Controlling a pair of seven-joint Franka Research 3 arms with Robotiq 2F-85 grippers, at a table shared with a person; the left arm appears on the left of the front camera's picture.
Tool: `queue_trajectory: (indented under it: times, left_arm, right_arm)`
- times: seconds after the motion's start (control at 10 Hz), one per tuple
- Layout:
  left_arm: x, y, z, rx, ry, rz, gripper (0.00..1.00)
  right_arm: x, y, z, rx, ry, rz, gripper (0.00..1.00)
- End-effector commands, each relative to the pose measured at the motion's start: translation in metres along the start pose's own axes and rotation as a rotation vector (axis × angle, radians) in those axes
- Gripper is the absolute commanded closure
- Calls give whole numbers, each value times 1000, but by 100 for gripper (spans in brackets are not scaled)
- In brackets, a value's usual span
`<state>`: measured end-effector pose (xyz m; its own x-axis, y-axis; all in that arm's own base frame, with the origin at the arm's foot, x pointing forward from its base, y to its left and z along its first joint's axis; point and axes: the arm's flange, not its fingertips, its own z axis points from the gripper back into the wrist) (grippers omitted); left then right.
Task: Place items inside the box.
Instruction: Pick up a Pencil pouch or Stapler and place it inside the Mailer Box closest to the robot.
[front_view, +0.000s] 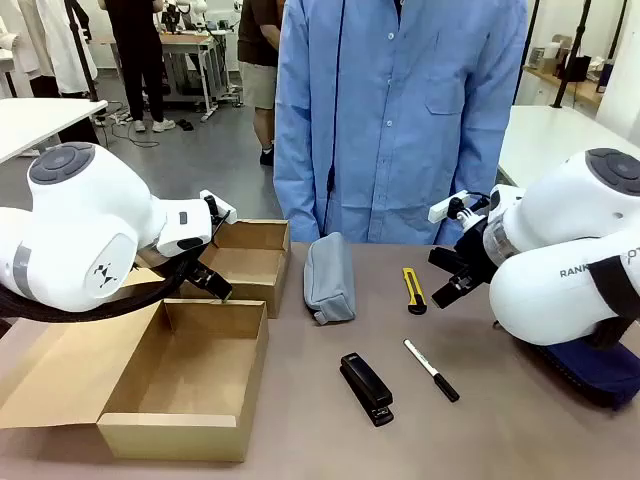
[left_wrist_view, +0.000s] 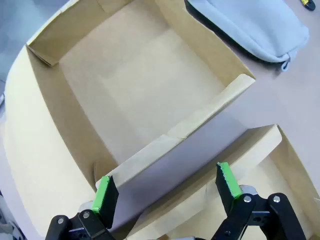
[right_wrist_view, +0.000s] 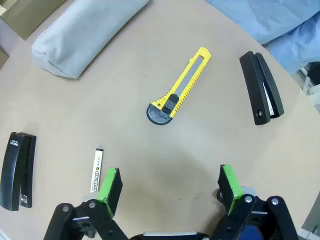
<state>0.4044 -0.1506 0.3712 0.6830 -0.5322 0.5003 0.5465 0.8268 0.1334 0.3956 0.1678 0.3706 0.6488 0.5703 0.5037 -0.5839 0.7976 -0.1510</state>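
R end effector released, jaws wide, w/ yellow-black plastic utility knife flat on tan bench at its 12 o'clock, long axis 7-to-1 o'clock, R arm nearer; L end effector also released, over open brown cardboard box wall.

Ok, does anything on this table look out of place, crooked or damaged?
Nothing looks spilled or damaged. One oddity: the navy pouch lies far off to the robot's right, tucked under the right arm and partly hidden by it, which could make it awkward to reach.
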Motion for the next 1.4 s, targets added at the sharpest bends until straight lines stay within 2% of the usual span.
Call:
queue_trajectory:
  times: [0.0,1.2,1.3]
  left_arm:
    - [0,0,0,0,0,0,0]
    - [0,0,0,0,0,0,0]
    - [-2,2,26,-127,3,-61,0]
  right_arm:
    - [0,0,0,0,0,0,0]
    - [0,0,0,0,0,1,0]
    - [4,-5,20,80,58,-44,0]
